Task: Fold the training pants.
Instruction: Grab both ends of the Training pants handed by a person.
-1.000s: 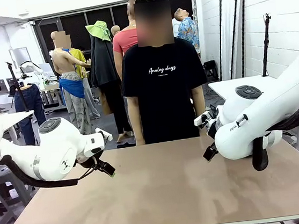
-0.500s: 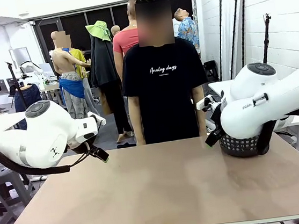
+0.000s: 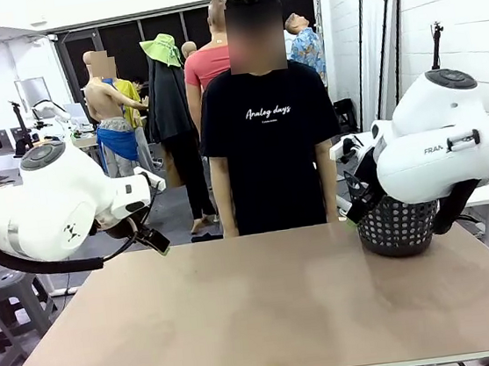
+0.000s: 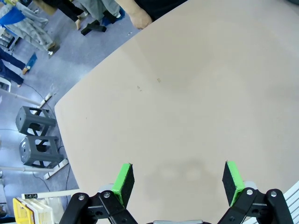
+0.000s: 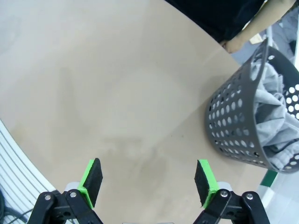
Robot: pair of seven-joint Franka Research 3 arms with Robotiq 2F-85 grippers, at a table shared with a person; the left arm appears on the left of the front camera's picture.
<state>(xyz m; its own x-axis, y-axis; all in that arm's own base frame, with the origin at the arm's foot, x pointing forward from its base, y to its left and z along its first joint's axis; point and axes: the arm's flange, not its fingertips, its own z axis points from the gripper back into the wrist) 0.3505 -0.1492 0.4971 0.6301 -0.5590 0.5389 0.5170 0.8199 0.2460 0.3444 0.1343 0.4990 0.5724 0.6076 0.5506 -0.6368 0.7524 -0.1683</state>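
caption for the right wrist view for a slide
Open right gripper above the table, grey pants bunched in a black basket nearby.

A bare tan table [image 3: 268, 313] took up the foreground. Beyond its far edge ran a row of dark windows [image 3: 135, 36] in a bright, evenly lit room. Off its right end rose a white brick wall [image 3: 463, 8]. By its left end, two grey stools [image 4: 39, 151] stood on a bluish-grey floor [image 4: 70, 60].

Bright, even light from overhead fills the room. The matte beige surface [image 3: 268, 313] carries only pale, soft-edged shadows, as beneath the left gripper [image 4: 177, 170] and the right gripper [image 5: 148, 170]. Both wrist views bow the surface's edges; focus is crisp.
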